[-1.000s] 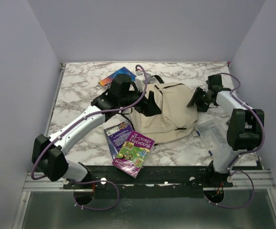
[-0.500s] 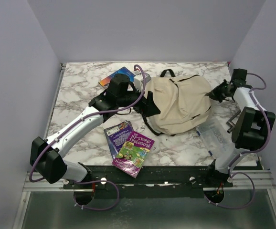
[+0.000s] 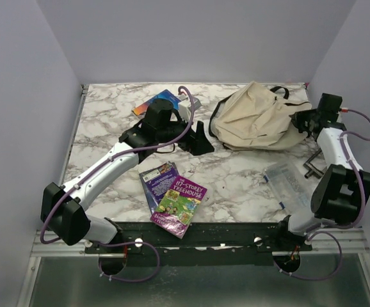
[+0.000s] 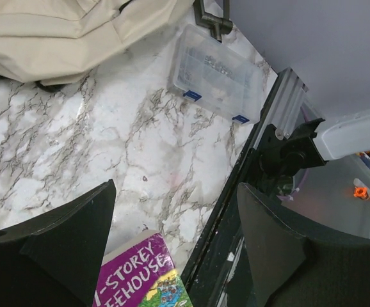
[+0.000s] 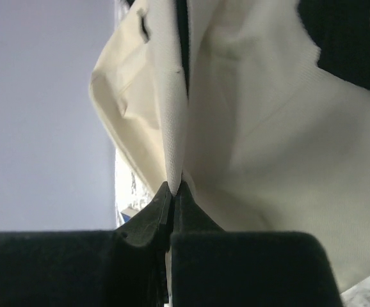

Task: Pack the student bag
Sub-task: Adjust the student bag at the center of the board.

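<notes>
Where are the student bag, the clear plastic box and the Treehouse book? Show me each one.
student bag [image 3: 255,118]: top external view, middle of its beige fabric.
clear plastic box [image 4: 215,73]: left wrist view, centre of its lid.
Treehouse book [image 3: 180,203]: top external view, middle of its cover.

student bag [image 3: 257,120] | cream fabric, black straps | slumped, crumpled | far right of table, near back wall

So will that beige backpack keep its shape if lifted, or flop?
Probably flop: the backpack lies crumpled, and the right gripper pinches only a thin fold of its cloth. It looks sagging and unfilled, so likely light. Pushed, it would probably bunch up rather than slide.
</notes>
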`<control>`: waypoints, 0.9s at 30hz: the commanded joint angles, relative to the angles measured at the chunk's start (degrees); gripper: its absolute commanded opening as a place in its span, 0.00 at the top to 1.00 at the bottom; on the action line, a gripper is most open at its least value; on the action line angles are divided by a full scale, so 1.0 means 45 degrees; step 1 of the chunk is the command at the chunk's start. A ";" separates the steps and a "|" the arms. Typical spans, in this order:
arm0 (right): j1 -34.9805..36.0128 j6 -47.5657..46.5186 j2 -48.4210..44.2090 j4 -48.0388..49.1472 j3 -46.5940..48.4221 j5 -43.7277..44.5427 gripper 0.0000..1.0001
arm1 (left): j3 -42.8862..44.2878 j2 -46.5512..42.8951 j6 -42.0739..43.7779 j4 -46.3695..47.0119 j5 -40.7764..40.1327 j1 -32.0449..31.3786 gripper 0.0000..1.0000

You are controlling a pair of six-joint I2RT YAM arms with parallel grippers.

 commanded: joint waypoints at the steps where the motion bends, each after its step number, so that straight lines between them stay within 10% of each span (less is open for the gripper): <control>1: 0.2207 0.1439 -0.1590 0.1372 -0.0483 0.3223 0.99 | -0.0285 0.0272 -0.0533 0.0430 0.0344 0.0290 0.21; 12: 0.4879 0.1322 -0.3192 0.1575 -0.4667 0.3272 0.90 | -0.0784 0.1173 -0.2200 0.1363 0.1185 0.1175 0.22; 27: 0.6372 -0.4755 -0.2190 0.1894 -0.5297 -0.3236 0.56 | -0.1165 0.2668 -0.3789 0.2701 0.2388 0.1768 0.25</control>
